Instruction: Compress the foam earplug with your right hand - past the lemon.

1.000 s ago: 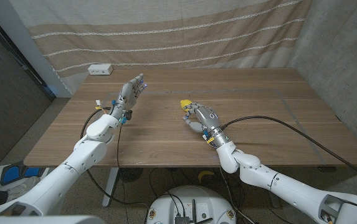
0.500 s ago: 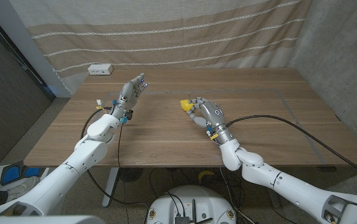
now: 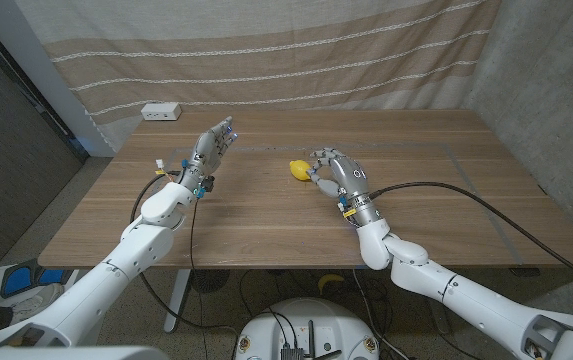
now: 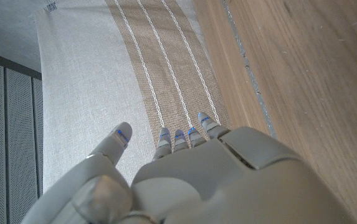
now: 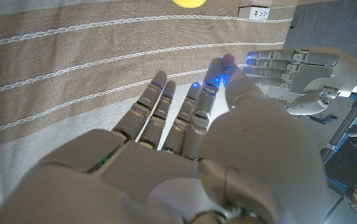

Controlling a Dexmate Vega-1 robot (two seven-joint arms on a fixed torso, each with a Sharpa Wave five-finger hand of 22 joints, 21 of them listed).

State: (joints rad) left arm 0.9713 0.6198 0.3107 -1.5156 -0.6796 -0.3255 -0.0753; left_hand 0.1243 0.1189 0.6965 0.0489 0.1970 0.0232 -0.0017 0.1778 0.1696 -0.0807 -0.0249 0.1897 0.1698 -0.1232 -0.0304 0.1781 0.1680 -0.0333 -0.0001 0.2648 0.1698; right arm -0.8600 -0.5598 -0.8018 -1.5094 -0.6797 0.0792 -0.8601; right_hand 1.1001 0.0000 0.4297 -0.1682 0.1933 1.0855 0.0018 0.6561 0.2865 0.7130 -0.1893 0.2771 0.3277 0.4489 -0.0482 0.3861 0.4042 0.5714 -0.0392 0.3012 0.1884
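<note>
My right hand (image 3: 338, 176) sits just right of centre in the head view, above the wooden table (image 3: 446, 200), thumb and index finger pinched together and reaching toward the upper left of the frame. I can make out nothing between them — the right wrist view shows my thumb and index fingertips together against the striped curtain (image 5: 53, 56). The lemon (image 3: 298, 170) lies on the table at the frame's centre, just left of my fingertips; I cannot tell whether they touch it. In the right wrist view it shows as a yellow curve (image 5: 189, 2) at the top edge. I cannot make out the foam earplug anywhere.

My left hand (image 3: 211, 148) is raised in the upper left of the head view, well apart from the lemon, fingers extended and holding nothing — the left wrist view shows the same (image 4: 184, 168). A white power strip (image 3: 160, 112) lies near the table's far left corner.
</note>
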